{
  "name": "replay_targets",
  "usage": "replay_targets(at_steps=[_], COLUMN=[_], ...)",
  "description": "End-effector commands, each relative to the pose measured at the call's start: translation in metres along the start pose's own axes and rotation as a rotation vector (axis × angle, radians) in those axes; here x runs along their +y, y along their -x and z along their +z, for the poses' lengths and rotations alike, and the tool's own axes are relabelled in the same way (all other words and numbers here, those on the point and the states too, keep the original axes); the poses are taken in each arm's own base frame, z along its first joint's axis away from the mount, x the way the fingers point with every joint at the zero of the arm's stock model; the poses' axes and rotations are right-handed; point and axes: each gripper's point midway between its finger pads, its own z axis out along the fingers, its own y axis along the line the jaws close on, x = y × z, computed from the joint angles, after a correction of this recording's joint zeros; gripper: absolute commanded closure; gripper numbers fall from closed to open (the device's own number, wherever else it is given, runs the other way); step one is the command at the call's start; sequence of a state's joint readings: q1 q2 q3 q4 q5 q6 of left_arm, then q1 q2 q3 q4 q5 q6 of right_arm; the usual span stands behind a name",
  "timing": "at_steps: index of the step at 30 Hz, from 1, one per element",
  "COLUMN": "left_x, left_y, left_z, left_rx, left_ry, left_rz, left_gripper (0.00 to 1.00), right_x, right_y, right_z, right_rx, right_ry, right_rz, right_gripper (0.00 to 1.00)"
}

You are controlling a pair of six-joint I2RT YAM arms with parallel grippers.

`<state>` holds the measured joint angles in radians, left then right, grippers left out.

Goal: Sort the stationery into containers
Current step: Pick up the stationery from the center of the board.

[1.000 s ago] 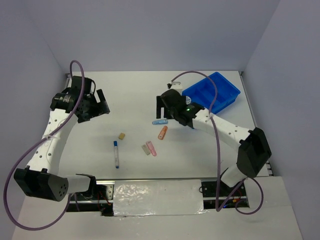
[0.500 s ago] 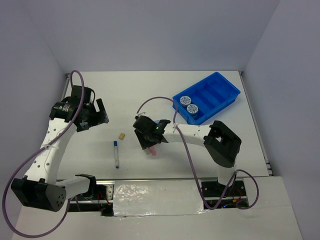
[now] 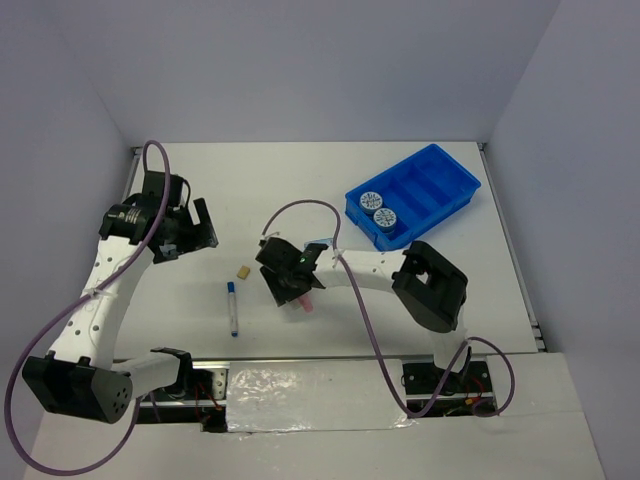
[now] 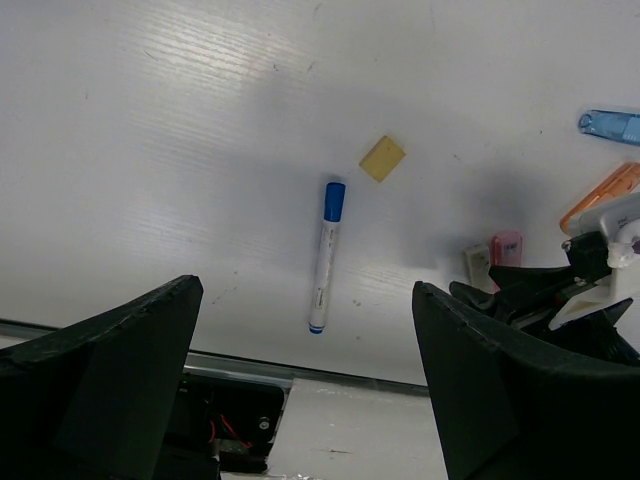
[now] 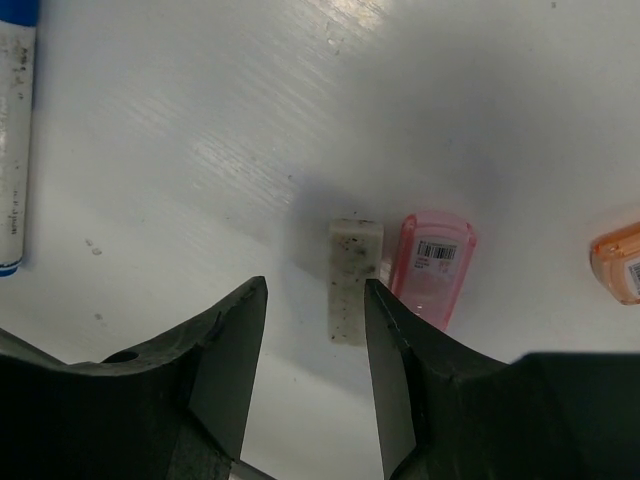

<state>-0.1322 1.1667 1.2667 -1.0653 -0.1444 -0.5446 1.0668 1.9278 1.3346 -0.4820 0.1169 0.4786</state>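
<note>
Hovering right tool, fingers apart, above small grey speckled rectangular stick just beside pink plastic piece; likely light, stiff, pinch across long sides.

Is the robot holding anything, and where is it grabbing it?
Nothing is held. The right end effector is open over the grey piece, and the left end effector is open too.

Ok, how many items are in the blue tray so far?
2: one round-faced box and a second box beside it, in the tray, at its near-left end. Nothing else shows inside.
</note>
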Motion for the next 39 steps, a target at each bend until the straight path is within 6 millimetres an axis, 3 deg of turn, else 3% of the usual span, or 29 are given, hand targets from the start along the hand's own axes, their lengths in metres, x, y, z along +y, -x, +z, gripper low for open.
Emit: replay_targets(at_steps=[1, 12, 16, 20, 22, 24, 27, 29, 30, 32, 33, 34, 35, 36, 37, 38, 39], left_x=[0.001, -0.002, -0.002, -0.003, -0.003, -0.004, -0.004, -0.005, -0.006, -0.017, -0.02, -0.022, -0.025, -0.026, -0.027, -0.03, -0.032], left_y=[-0.002, -0.006, -0.006, -0.004, -0.004, -0.003, -0.004, -0.004, -0.005, -0.008, -0.009, -0.009, -0.009, -0.008, -0.006, -0.005, -0.001], left_z=[-0.004, -0.001, 0.0, -0.002, -0.002, -0.002, -0.002, -0.001, 0.0, 0.001, 0.002, 0.002, 0.004, 0.004, 0.005, 0.007, 0.007], left_rx=[-0.006, 0.002, 0.004, -0.003, -0.002, 0.0, -0.002, 0.0, 0.004, 0.021, 0.028, 0.029, 0.038, 0.036, 0.033, 0.043, 0.033], left_ry=[-0.022, -0.042, -0.044, -0.047, -0.049, -0.052, -0.053, -0.061, -0.071, -0.137, -0.155, -0.168, -0.179, -0.183, -0.189, -0.196, -0.204], left_rz=[0.024, 0.033, 0.035, 0.04, 0.042, 0.04, 0.048, 0.057, 0.061, 0.089, 0.097, 0.11, 0.116, 0.122, 0.134, 0.141, 0.154], left_gripper=[0.0, 0.01, 0.01, 0.01, 0.01, 0.01, 0.01, 0.01, 0.01, 0.01, 0.01, 0.01, 0.01, 0.01, 0.01, 0.01, 0.01], right_x=[0.002, -0.012, -0.013, -0.008, -0.003, 0.003, 0.004, -0.018, -0.049, -0.091, -0.138, -0.136, -0.184, -0.208, -0.257, -0.278, -0.315], right_y=[0.005, -0.004, -0.011, -0.005, 0.006, 0.022, 0.069, 0.089, 0.102, 0.119, 0.127, 0.126, 0.135, 0.137, 0.136, 0.142, 0.137], right_z=[0.002, 0.009, 0.017, 0.011, -0.001, -0.018, -0.079, -0.099, -0.103, -0.122, -0.126, -0.128, -0.138, -0.14, -0.139, -0.149, -0.149], right_rx=[-0.008, 0.01, 0.034, 0.017, -0.016, -0.064, -0.227, -0.284, -0.298, -0.359, -0.383, -0.381, -0.38, -0.365, -0.342, -0.351, -0.337], right_ry=[-0.027, -0.098, -0.101, -0.086, -0.069, -0.041, 0.046, 0.055, 0.064, 0.042, -0.022, -0.009, -0.09, -0.133, -0.244, -0.299, -0.408], right_rz=[0.004, 0.011, 0.009, 0.005, 0.008, 0.014, 0.024, -0.018, 0.002, -0.064, -0.022, -0.061, -0.008, 0.029, 0.109, 0.161, 0.231], right_gripper=[0.49, 0.49, 0.56, 0.74, 0.82, 0.83, 0.83, 0.83, 0.83, 0.83, 0.83, 0.83, 0.82, 0.82, 0.82, 0.81, 0.8])
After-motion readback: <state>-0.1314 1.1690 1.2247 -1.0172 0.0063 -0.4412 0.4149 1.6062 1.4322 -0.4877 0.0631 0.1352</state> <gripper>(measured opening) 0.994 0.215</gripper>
